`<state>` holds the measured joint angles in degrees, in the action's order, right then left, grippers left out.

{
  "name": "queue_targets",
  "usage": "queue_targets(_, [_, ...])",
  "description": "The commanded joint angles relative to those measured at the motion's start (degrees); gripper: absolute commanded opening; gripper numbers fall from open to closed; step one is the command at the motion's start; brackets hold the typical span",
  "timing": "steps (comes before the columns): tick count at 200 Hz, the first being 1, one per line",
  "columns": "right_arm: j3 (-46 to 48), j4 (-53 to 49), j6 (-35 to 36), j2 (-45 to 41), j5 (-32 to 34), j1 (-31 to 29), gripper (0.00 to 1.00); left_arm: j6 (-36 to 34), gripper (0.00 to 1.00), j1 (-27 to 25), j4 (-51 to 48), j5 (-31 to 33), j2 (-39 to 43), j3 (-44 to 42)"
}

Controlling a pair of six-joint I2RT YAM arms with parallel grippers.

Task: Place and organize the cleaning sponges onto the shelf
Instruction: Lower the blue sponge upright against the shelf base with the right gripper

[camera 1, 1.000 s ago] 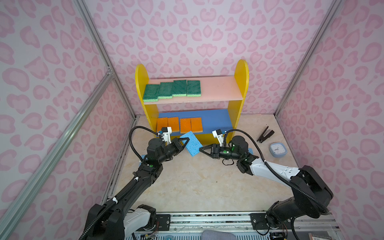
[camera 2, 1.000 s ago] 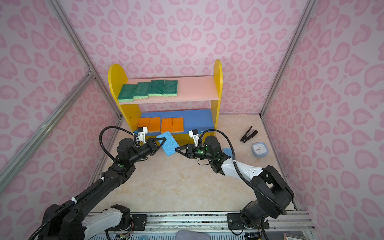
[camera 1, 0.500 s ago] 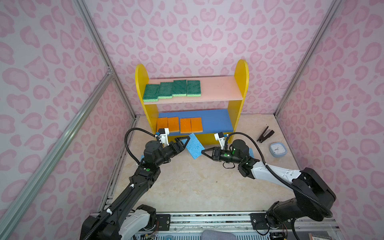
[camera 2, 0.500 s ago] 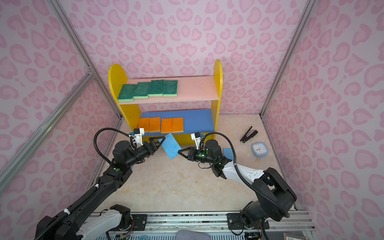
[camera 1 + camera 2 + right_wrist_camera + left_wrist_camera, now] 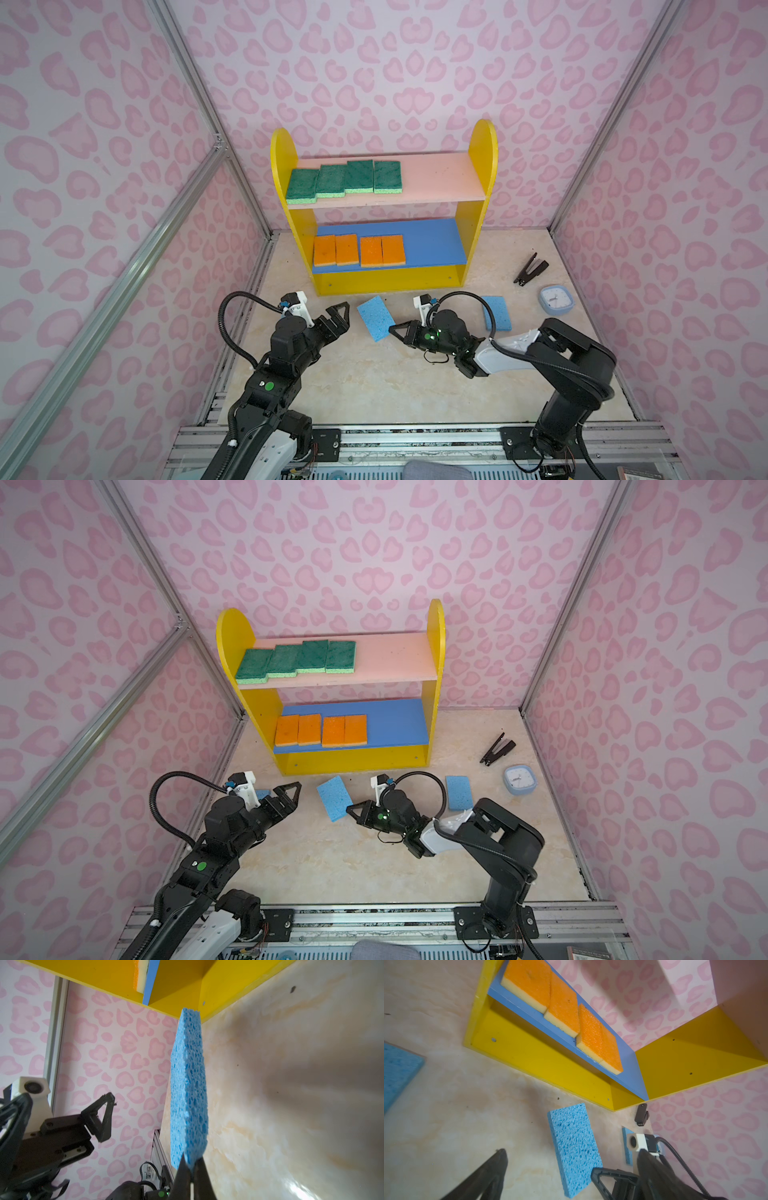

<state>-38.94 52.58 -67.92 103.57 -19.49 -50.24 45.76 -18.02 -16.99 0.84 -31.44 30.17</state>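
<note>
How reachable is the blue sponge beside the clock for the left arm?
Probably not: that sponge lies behind the right arm; the right claw and its held sponge sit between it and the left claw.

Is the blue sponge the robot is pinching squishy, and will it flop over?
Probably squishy: the blue sponge is full of holes, and the right pincer squeezes its end thin. It likely won't flop much, since it sticks out straight from that one pinched end. Probably light too, as so small a grip holds it.
</note>
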Motion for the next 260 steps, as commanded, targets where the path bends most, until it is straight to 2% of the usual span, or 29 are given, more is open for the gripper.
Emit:
queue_targets(1, [-4.15, 9.67, -5.49, 6.13, 7.12, -1.18, 0.0, -2.89, 0.98, 0.09, -9.72, 8.03, 2.03, 1.16])
queue_targets(37, [-13.27, 8.92, -9.65, 15.29, 15.77, -3.2, 0.0, -3.55, 0.98, 0.09, -17.01, 10.57, 2.69, 3.0])
queue_targets(73, [-23.2, 8.17, -15.07, 24.45, 19.69, -4.04, 0.0, -4.65, 0.98, 0.09, -19.88, 10.51, 3.59, 4.84])
queue_targets(132, [-38.35, 1.46, -16.86, 33.78, 20.63, -4.08, 0.0, -5.34, 0.98, 0.18, -23.15, 10.05, 5.41, 8.72])
queue_targets(160, [-45.02, -1.74, -18.94, 38.21, 20.62, -4.02, 0.0, -5.81, 0.98, 0.18, -23.32, 9.71, 5.74, 8.85])
queue_targets(260, [-66.2, -12.67, -19.71, 49.66, 20.7, -3.9, 0.0, -6.82, 0.97, 0.18, -23.05, 7.29, 5.54, 9.0])
